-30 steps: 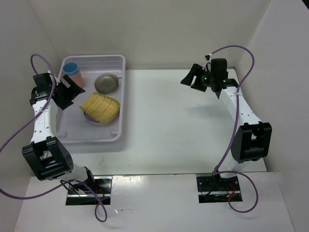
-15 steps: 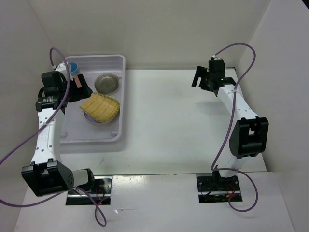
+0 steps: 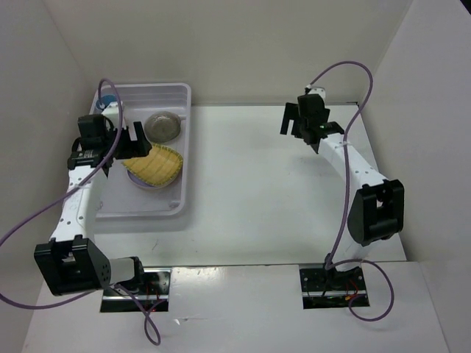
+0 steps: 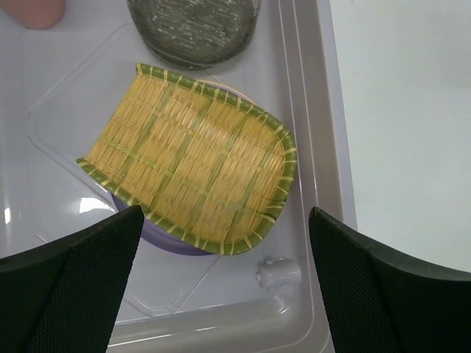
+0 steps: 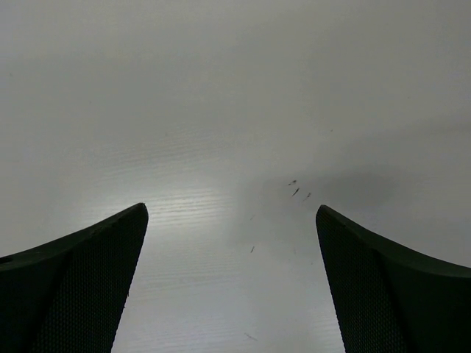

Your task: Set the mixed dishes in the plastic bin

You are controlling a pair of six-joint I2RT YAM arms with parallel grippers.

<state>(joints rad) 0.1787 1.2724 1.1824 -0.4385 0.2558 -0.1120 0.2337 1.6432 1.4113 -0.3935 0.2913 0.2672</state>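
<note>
The left gripper (image 4: 223,217) hangs spread wide and empty over the plastic bin (image 4: 309,132). It is directly above the yellow ribbed tray (image 4: 195,173), which rests on the lilac plate (image 4: 154,234) inside the bin, with a grey plate (image 4: 195,29) and the pink cup (image 4: 33,11) beyond. The right gripper (image 5: 232,213) is also spread wide, holding nothing, over the table (image 5: 235,88) well apart from the bin.
</note>
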